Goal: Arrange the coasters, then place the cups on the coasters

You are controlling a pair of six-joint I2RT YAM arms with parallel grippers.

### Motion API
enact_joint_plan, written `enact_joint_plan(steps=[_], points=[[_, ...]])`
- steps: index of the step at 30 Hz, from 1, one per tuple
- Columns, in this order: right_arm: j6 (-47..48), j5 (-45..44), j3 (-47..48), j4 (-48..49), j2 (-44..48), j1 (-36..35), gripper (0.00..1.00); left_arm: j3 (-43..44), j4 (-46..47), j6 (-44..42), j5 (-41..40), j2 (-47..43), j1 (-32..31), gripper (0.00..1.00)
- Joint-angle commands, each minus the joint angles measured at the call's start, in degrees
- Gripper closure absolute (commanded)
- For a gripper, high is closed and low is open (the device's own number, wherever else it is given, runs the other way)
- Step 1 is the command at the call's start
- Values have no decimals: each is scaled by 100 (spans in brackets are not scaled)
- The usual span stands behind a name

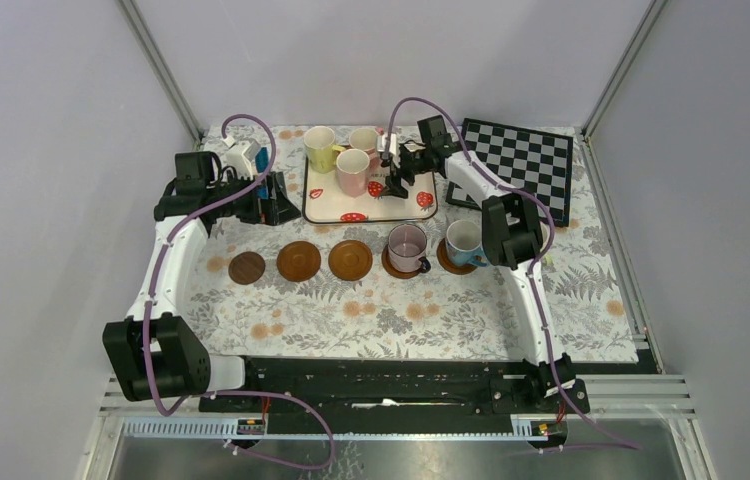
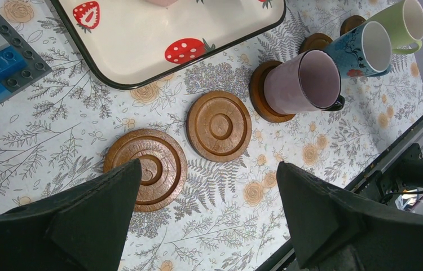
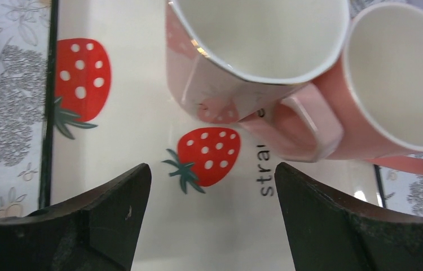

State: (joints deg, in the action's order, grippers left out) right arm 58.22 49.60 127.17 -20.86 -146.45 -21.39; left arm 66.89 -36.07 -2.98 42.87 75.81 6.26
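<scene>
The only writing I can read is "stra", dark letters on the glossy white tray [image 3: 130, 141] next to a printed red strawberry; the rest of the word is hidden by the pale pink cup [image 3: 243, 51]. That cup is glazed, with flat-faceted walls and a thin gilt rim. It stands upright on the tray, its squared loop handle pointing toward my right gripper [image 3: 215, 220] and touching the rounder pink cup [image 3: 401, 84] beside it. My right gripper hangs over the tray, jaws spread wide with nothing between them. A yellow-green cup [image 1: 319, 148] also stands on the tray, at a far corner. Off the tray's near edge, a row of round wooden discs runs parallel to that edge on the leaf-printed cloth [image 2: 57, 141]. It holds a small dark coaster [image 1: 247, 268], a ringed coaster [image 2: 146, 169] and a second ringed coaster [image 2: 219, 125], all three bare. Next in the row the mauve cup [image 2: 302, 82], dark handle turned away from the tray, and the blue cup [image 2: 364, 49] each sit upright on a coaster. The green cup [image 2: 404, 25] stands last, with a coaster's edge showing at its base. My left gripper [image 2: 209, 214] hovers above the ringed coasters, jaws fully apart and empty.
</scene>
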Motion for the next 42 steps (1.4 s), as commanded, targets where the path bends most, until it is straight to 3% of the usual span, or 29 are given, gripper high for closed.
enact_joint_plan(steps=[1,9,15,23,29,42], points=[[234,358,-261,-212,700,-100,13,-25,260,5,108,-202,5,1],[200,71,-620,-415,1015,-155,13,-7,269,31,108,-247,7,1],[-204,-720,-188,-268,721,-155,10,-24,271,8,109,-242,7,1],[-680,-1129,58,327,447,-155,6,-30,298,0,74,-212,3,1],[-660,-845,511,189,168,-164,6,-34,294,-5,67,-172,5,1],[36,-426,269,-115,356,-335,8,-81,312,-20,60,-203,6,1]])
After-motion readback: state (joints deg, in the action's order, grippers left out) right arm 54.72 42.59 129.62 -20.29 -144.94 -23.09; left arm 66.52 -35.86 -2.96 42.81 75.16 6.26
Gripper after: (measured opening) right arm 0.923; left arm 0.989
